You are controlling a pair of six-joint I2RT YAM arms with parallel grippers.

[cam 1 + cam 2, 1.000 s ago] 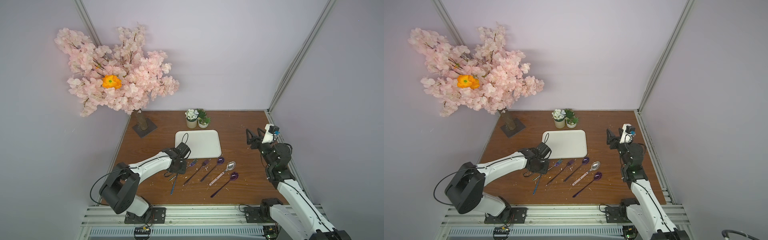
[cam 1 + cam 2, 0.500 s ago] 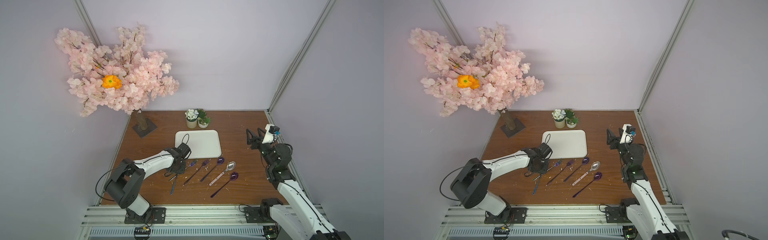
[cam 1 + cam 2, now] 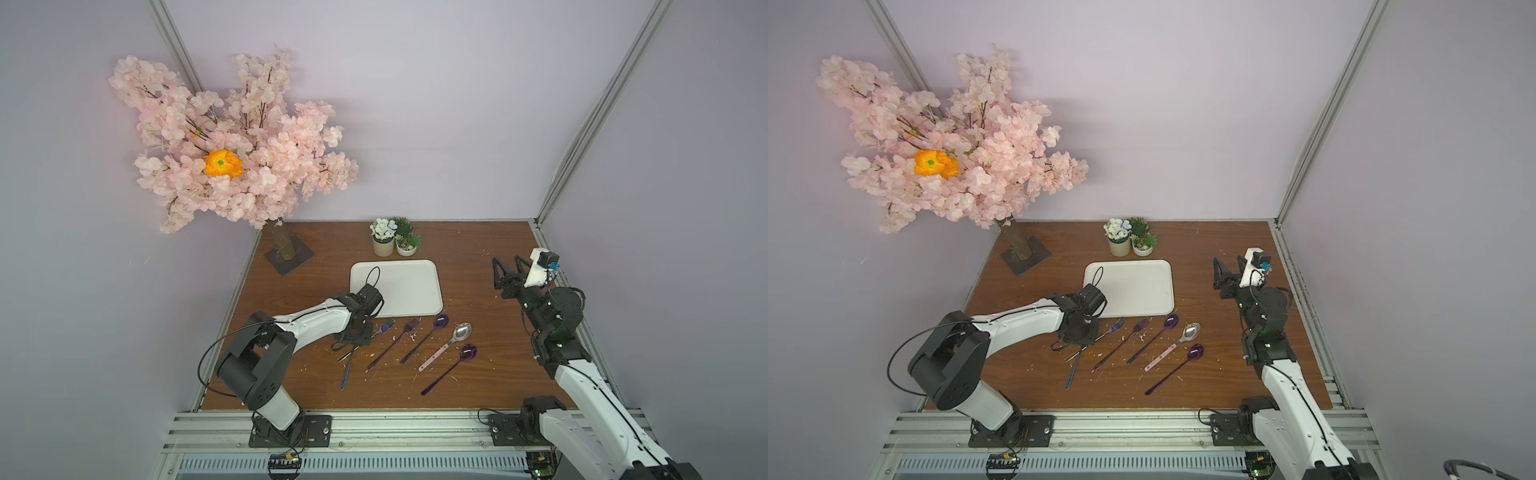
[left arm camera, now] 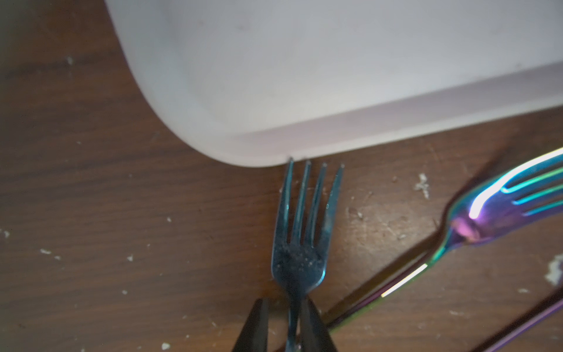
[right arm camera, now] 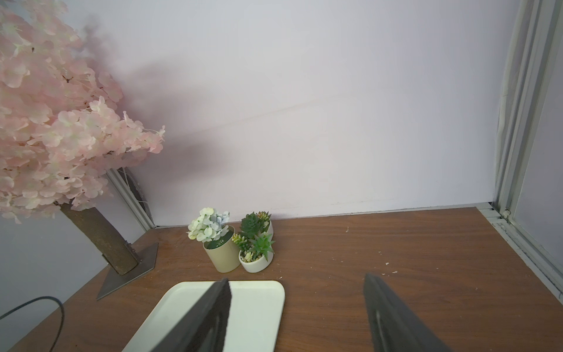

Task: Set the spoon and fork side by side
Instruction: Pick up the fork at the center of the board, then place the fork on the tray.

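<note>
Slim blue fork is lying flat on the desk, tines at the white tray's edge. It is probably light, stiff and slippery. Left gripper's jaws are straddling its neck, a sensible hold, narrow but not quite clamped. Right gripper's jaws are gaping wide, empty.

Both top views: high over front rail, steep downward look, far, sharing whole table. Left wrist: very close above fork, facing tray corner. Right wrist: raised, facing back wall, tray shared.

Tabletop of scuffed, flecked wood grain; tray matt, smooth white plastic; blue fork glossy metal; iridescent fork mirror-bright metal; silver spoon polished metal
</note>
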